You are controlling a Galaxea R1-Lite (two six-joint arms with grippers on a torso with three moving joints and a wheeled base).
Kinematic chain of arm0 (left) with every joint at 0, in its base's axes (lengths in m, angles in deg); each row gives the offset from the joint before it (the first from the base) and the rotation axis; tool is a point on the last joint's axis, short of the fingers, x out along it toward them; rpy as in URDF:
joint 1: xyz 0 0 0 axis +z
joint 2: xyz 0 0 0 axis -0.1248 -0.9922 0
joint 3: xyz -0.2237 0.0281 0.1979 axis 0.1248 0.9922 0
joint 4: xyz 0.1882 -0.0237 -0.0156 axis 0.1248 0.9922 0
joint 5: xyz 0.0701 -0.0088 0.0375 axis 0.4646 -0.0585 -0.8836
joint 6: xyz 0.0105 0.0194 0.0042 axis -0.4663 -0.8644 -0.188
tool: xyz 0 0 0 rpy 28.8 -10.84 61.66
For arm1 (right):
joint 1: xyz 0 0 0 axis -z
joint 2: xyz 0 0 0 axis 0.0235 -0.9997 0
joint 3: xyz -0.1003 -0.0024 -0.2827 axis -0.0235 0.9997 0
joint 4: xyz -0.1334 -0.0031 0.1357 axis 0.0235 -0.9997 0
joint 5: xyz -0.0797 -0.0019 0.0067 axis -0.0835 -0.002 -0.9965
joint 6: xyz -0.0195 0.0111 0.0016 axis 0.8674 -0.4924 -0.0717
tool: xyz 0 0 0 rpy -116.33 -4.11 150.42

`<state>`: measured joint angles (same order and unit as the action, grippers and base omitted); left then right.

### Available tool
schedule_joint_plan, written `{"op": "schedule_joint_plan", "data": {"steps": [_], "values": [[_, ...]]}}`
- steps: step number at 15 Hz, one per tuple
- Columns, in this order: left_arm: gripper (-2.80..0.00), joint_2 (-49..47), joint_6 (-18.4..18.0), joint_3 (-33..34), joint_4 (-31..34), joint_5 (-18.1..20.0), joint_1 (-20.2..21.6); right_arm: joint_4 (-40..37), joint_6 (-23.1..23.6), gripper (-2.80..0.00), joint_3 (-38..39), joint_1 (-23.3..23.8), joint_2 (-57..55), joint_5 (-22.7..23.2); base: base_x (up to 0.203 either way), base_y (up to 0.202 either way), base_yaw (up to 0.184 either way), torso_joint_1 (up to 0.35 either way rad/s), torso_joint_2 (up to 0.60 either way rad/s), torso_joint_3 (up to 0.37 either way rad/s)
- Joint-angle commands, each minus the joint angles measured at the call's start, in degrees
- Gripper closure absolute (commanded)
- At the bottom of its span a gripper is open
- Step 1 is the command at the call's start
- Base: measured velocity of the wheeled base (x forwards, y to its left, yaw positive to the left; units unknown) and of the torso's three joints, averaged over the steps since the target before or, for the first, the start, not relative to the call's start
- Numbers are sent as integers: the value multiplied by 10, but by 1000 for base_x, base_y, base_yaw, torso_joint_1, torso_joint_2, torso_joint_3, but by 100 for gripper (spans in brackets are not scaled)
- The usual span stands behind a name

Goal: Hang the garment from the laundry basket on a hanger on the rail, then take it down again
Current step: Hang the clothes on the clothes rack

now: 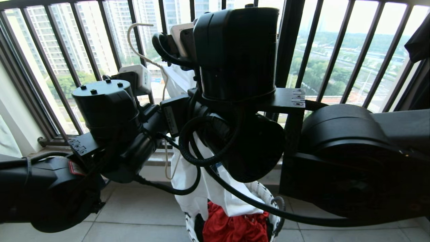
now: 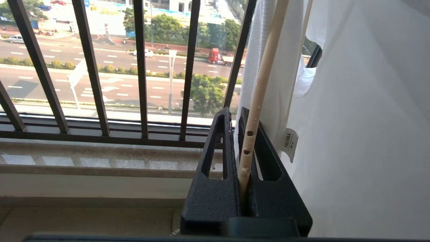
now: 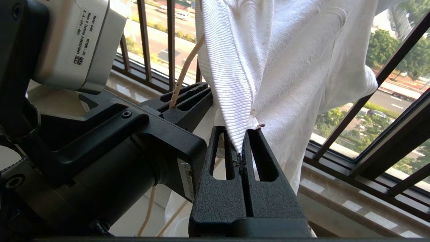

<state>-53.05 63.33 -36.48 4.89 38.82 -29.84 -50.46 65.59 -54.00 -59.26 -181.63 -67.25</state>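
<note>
White cotton T-shirt (image 3: 289, 67) hangs above the round woven laundry basket (image 1: 268, 198), its ribbed collar pinched by the right hand (image 3: 242, 148); left hand (image 2: 243, 161) clamps the cream wire hanger (image 2: 262, 77). Next: thread hanger through the collar

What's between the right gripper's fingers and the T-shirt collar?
Nothing: in the right wrist view the right gripper is shut directly on the garment, pinching its ribbed collar edge, no gap.

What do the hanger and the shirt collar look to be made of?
Hanger: probably coated wire. It is thin and round, with a matte cream skin chipped to dark spots near the left gripper. Collar: ribbed knit fabric, soft and matte, with fine parallel ridges, pinched in the right gripper.
</note>
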Motion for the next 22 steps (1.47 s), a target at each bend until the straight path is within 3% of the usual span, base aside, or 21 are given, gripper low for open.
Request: {"op": "schedule_joint_plan", "data": {"steps": [1,2,7,19,22], "values": [[0,15,2,2,-2,13,0,1,7,0,0,0,3,-2,0,0,0,0,0,0],[0,20,2,2,-2,19,0,2,10,-280,0,0,2,-2,0,0,0,0,0,0],[0,26,2,2,-2,18,0,1,11,-280,3,1,3,-2,0,0,0,0,0,0],[0,44,-1,7,1,22,-3,0,31,-280,10,10,79,-57,0,0,0,0,0,0],[0,66,0,13,5,48,-5,-3,45,-280,34,10,100,-68,0,0,0,0,0,0]]}}
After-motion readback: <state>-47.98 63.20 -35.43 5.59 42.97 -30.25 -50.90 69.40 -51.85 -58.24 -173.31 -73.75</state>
